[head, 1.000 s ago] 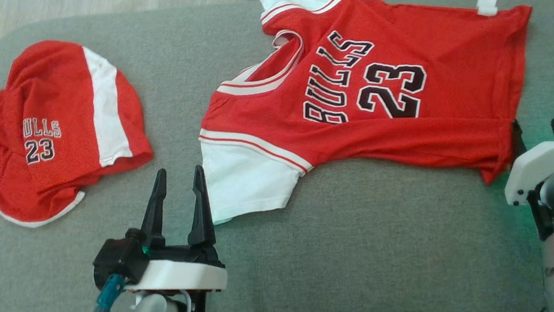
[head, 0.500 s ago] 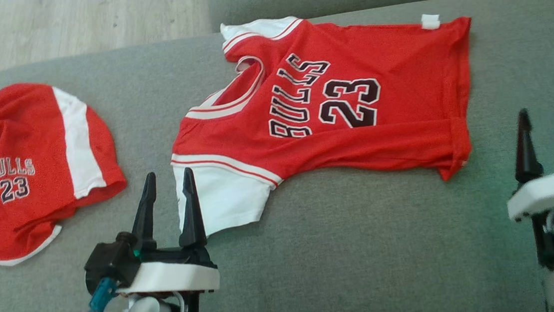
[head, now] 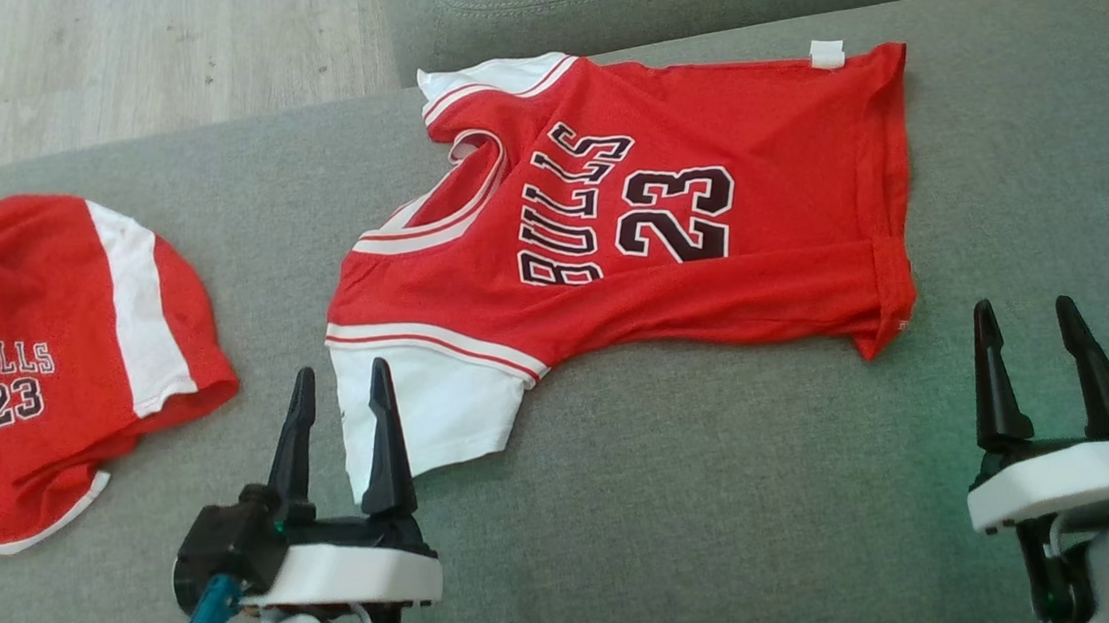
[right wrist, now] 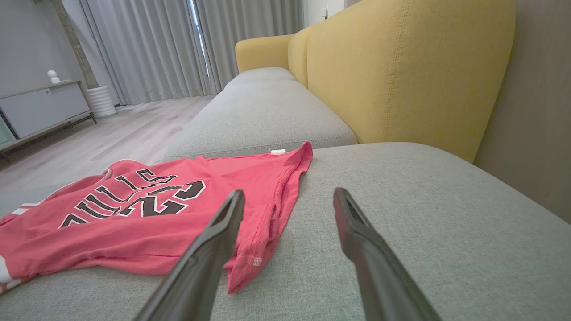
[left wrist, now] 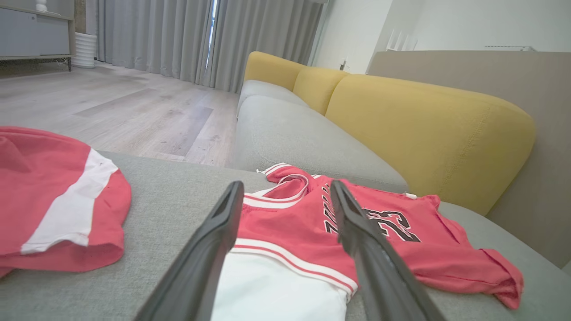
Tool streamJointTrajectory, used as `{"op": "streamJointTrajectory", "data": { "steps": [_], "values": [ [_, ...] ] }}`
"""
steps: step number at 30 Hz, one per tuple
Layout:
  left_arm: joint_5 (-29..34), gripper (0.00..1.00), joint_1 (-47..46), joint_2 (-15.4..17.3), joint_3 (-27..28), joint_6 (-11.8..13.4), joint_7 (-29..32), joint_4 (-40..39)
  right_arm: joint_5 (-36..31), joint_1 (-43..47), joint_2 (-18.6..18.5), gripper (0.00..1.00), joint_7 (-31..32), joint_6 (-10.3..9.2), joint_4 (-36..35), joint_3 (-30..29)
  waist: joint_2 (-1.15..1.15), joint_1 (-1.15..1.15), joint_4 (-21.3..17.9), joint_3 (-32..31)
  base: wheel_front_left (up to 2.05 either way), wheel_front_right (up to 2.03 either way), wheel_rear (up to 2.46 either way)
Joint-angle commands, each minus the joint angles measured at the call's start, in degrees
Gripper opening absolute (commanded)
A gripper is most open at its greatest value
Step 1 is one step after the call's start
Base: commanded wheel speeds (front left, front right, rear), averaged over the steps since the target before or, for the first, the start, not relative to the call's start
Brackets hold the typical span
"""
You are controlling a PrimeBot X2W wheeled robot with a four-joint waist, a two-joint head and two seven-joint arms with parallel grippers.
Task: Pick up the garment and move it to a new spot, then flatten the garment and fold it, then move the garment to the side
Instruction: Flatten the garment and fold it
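Now the right gripper (head: 1025, 304) is drawing back from the jersey (head: 665, 201) hem corner, jaws wide and empty; the left gripper (head: 341, 370), equally wide, is still waiting at its white sleeve; the jersey is lying spread out, seemingly ready for folding.

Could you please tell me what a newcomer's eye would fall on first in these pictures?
The red Bulls 23 jersey lies spread across the middle of the grey sofa seat. Matching red shorts sit bunched to its left. The left pincer and right pincer stand open and empty by the jersey's near side.
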Motion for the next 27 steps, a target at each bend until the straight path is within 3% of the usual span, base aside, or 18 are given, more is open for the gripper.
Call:
{"op": "streamJointTrajectory", "data": {
  "steps": [1,10,18,27],
  "values": [
    [0.71,1.0,-1.44,0.19,1.6,0.63,-0.55,-1.21,0.18,-1.42,-0.44,1.0,-0.79,-0.04,-1.55,1.65,0.0,0.0,0.13,0.22,0.0,0.0,0.0],
    [1.61,1.0,-4.07,0.26,-1.14,2.72,2.5,7.63,0.33,-2.78,-0.44,1.0,-1.14,-0.04,-1.07,2.58,0.0,0.0,-0.18,1.92,0.0,0.0,0.0],
    [2.45,1.0,-6.58,0.67,0.25,7.65,4.71,13.51,1.69,-3.52,-0.44,1.0,-1.33,-0.04,-0.65,3.29,0.0,0.0,-1.04,3.64,0.0,0.0,0.0],
    [1.93,1.0,-7.1,1.32,0.03,8.3,7.94,18.0,2.03,-4.03,-0.44,1.0,-1.52,-0.04,-0.26,3.32,0.0,0.0,-1.43,4.33,0.0,0.0,0.0]
  ]
}}
